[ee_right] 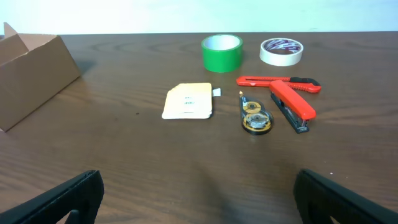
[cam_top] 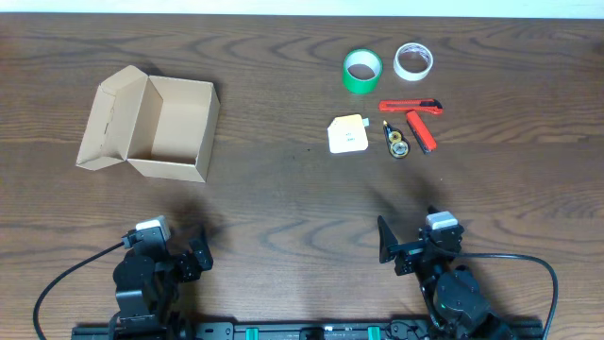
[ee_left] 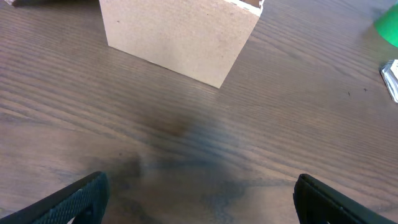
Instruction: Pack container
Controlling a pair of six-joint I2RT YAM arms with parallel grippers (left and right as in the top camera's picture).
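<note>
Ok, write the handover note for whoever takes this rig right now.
Left claw: open, empty, low, facing the box.
Right claw: open, empty, raised, facing the loose items.
Box: on the left of the table, lid open, nothing inside.
Loose items, grouped on the right: green tape, white tape, red cutter, second red tool, tape dispenser, cream card.
Done: nothing packed.
Left: put the items in the box, then probably close the lid.

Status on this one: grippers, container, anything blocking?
Left gripper and right gripper open, empty. Container open, empty, nothing packed yet. Nothing blocking; green tape roll and red cutter sit apart.
</note>
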